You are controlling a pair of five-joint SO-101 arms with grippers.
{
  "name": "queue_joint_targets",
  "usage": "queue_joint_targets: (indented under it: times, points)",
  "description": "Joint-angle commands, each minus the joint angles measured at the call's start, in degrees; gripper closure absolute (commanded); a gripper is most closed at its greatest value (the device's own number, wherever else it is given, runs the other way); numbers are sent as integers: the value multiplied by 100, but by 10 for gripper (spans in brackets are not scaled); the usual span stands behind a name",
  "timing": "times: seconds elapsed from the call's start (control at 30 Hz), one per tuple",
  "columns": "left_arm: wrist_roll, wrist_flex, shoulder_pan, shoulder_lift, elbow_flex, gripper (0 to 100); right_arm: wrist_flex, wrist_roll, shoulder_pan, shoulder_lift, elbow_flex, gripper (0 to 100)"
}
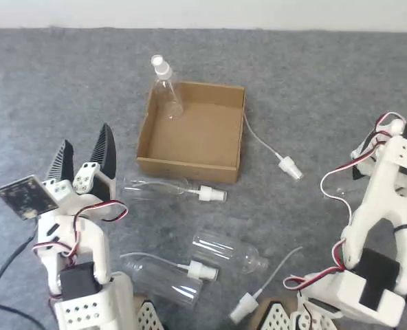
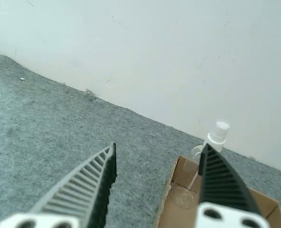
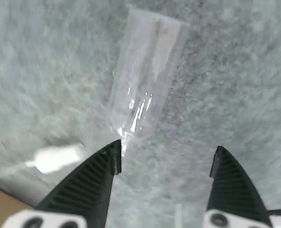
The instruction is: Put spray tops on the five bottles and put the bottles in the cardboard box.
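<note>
A grey carpet (image 1: 313, 75) runs back to a white wall (image 2: 154, 57). One loose spray top (image 1: 290, 168) lies right of the cardboard box (image 1: 183, 168), a second loose top (image 1: 243, 306) at bottom centre. The box, upper centre, holds one upright capped bottle (image 1: 168, 93) in its far left corner. Below it lie a topped bottle (image 1: 163, 187), a bare bottle (image 1: 229, 251) and another bare bottle (image 1: 163, 280) with a loose top against it. The left gripper (image 2: 159, 149), lower left, gapes empty; the right gripper (image 3: 165, 153) is spread over a lying clear bottle (image 3: 145, 76)

1. A mottled grey, felt-like carpet surface (image 1: 313, 75) covers the whole work area.
2. A plain white painted wall (image 2: 154, 47) rises along its far edge.
3. Small pale specks (image 2: 89, 93), possibly lint, sit at that seam.
4. Light is soft and even.
</note>
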Motion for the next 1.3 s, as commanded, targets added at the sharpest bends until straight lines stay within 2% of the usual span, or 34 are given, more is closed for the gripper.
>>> queue_joint_targets:
  times: [0.0,0.2,0.47,0.77,1.27]
  points:
    - [-53,-176,9,-97,-22,739,171,1662,-101,-92,-343,745]
    - [-53,-176,9,-97,-22,739,268,3754,-57,-92,-343,745]
    - [-53,-185,9,-97,-22,739,514,5705,-75,-92,-352,745]
    - [-62,-211,9,-97,22,739,488,8747,-92,-92,-352,742]
    - [-62,-211,9,-97,22,739,488,11182,-462,-22,-352,742]
